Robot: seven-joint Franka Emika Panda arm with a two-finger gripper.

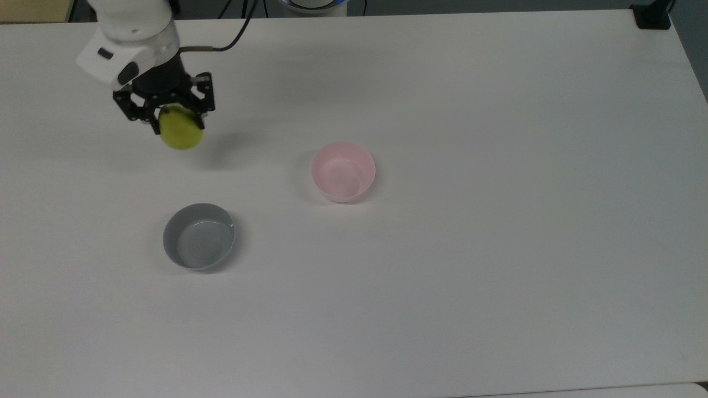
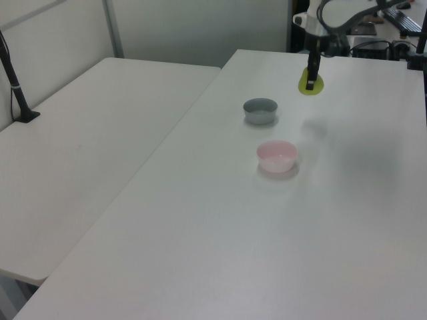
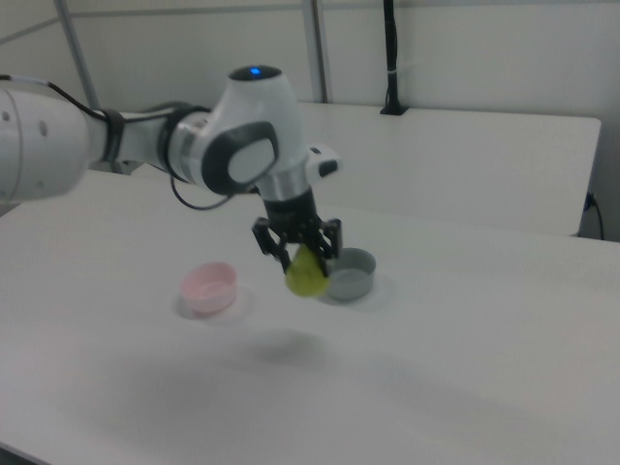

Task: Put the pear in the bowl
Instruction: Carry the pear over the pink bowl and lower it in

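A smooth, matt white surface is seen on the counter (image 1: 470,249). The pear (image 1: 181,134) is shown with a dull, yellow-green skin. The bowl (image 1: 343,172) looks like smooth pale pink plastic with a faint sheen, and the grey bowl (image 1: 198,236) looks like similar smooth plastic. The end effector (image 1: 178,122) is made of matt black parts, while glossy white casing is seen on the arm (image 3: 145,140).
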